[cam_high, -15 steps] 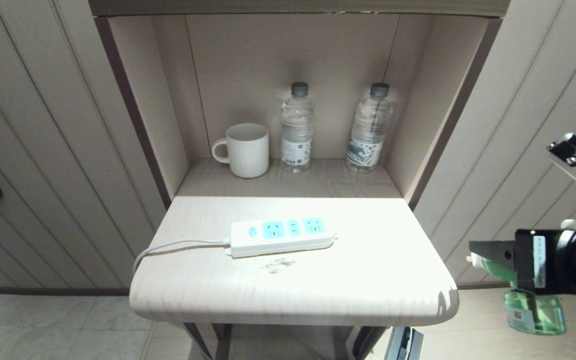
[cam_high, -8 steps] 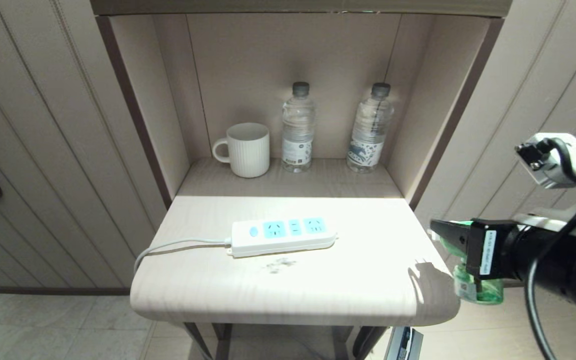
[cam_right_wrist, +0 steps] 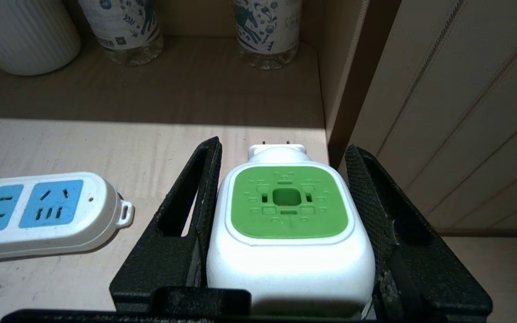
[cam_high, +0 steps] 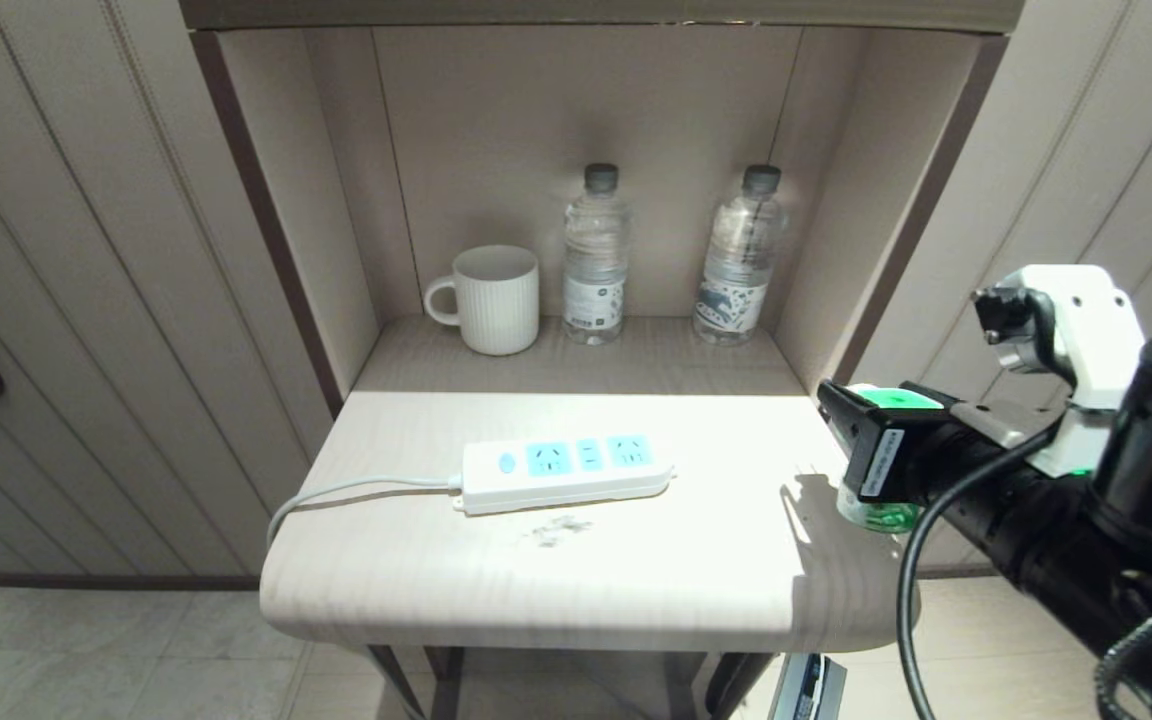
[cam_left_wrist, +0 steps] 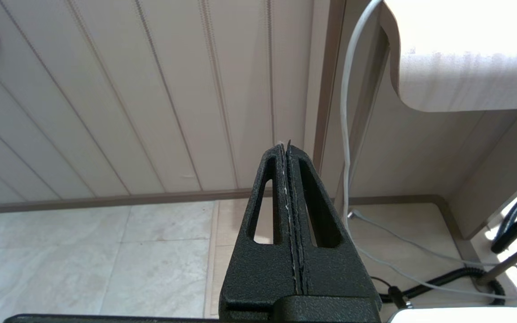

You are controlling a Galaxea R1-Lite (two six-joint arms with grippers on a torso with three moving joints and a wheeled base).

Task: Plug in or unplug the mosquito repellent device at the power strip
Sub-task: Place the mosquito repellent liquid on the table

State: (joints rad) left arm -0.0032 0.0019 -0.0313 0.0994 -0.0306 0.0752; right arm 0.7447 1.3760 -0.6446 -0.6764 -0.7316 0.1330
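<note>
The right gripper point(cam_right_wrist: 285, 188), clamped on the mosquito repellent device point(cam_right_wrist: 285, 224), hangs at the table's point(cam_high: 556, 590) right edge, well apart from the unplugged power strip point(cam_high: 564, 475). Behind stand a mug point(cam_high: 491, 298) and two water bottles point(cam_high: 594, 255). Left gripper point(cam_left_wrist: 287, 150) pressed together, low beside the table.

Table point(cam_high: 436, 590), power strip point(cam_high: 561, 473) on it

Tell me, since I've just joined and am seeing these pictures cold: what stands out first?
The right gripper at the table's right edge, clamped on the green-topped mosquito repellent device. Next, the white power strip mid-table, its blue sockets empty. Behind, a mug and two water bottles stand in the alcove.
</note>
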